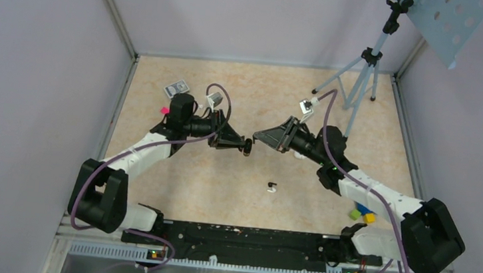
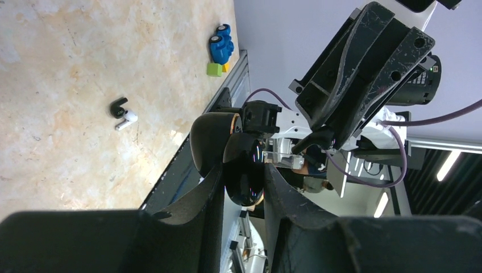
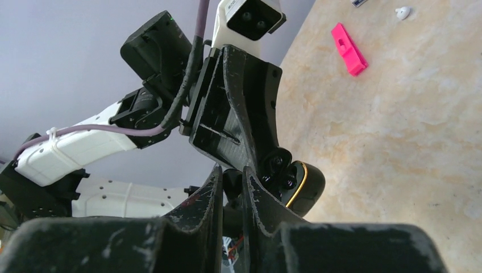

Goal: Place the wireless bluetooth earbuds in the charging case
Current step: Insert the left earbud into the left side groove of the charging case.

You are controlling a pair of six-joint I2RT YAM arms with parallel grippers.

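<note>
your left gripper [image 2: 243, 170]: clamped on case [image 2: 241, 151] – midair | right gripper [image 3: 232, 170]: pinched shut beside it – load, can't tell

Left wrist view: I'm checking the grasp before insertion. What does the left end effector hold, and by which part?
The black charging case, clamped on two opposite sides of its glossy rounded shell between the fingers.

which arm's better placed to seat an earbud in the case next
Right, probably. Its jaws are shut on a small black piece, likely an earbud, and sit right up against the charging case that the left jaws clamp.
</note>
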